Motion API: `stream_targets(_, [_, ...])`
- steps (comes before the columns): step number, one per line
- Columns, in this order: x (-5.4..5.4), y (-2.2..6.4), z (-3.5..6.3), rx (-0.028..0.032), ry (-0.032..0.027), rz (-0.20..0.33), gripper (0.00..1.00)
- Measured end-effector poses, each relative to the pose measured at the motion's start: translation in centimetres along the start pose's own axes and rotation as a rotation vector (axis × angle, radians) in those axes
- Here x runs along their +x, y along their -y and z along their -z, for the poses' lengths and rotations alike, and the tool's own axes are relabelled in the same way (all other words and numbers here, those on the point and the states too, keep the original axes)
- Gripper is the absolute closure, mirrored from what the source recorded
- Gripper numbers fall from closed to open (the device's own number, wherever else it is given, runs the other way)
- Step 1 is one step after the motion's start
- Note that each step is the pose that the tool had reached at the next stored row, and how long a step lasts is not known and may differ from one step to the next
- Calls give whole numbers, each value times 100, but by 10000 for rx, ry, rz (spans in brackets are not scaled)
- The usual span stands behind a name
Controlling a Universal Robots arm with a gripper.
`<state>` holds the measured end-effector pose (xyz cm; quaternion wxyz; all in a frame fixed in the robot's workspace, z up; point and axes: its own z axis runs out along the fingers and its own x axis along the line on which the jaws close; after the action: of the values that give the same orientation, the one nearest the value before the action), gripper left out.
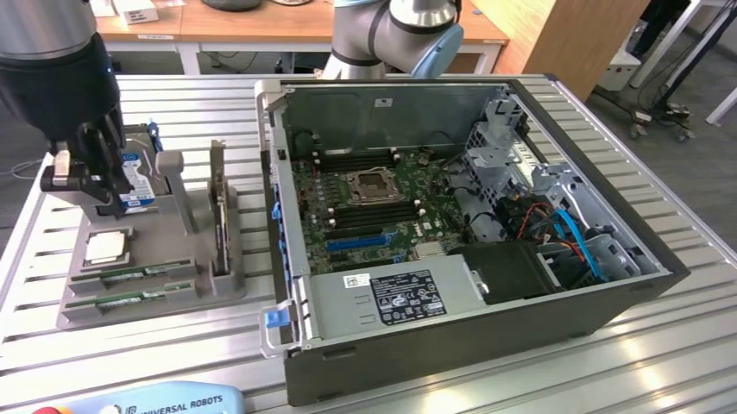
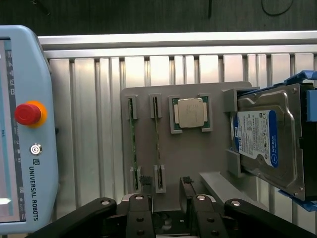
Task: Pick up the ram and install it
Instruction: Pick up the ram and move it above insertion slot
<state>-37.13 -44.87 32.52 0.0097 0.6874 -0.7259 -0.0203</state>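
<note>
Two ram sticks stand on edge in slots of a grey holder point(image 1: 173, 259): one ram stick point(image 1: 136, 274) point(image 2: 157, 139) and a second ram stick point(image 1: 129, 298) point(image 2: 132, 141) beside it. Both are thin green boards. My gripper point(image 1: 86, 183) point(image 2: 166, 191) hangs open above the holder, near the hard drive end, holding nothing. In the wrist view its black fingers point(image 2: 145, 186) reach just short of the sticks' near ends. The open computer case point(image 1: 461, 216) lies at the exterior view's right, with its motherboard point(image 1: 368, 194) exposed.
A silver hard drive point(image 1: 138, 177) point(image 2: 265, 139) with a blue label and a square processor chip point(image 1: 106, 247) point(image 2: 190, 111) share the holder. A teach pendant point(image 1: 150, 401) point(image 2: 25, 129) lies at the table's front edge. The table top is slatted aluminium.
</note>
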Motion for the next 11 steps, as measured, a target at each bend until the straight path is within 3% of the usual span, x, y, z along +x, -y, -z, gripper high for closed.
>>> stream_targets(11, [3,8,-190,0,0,0,64])
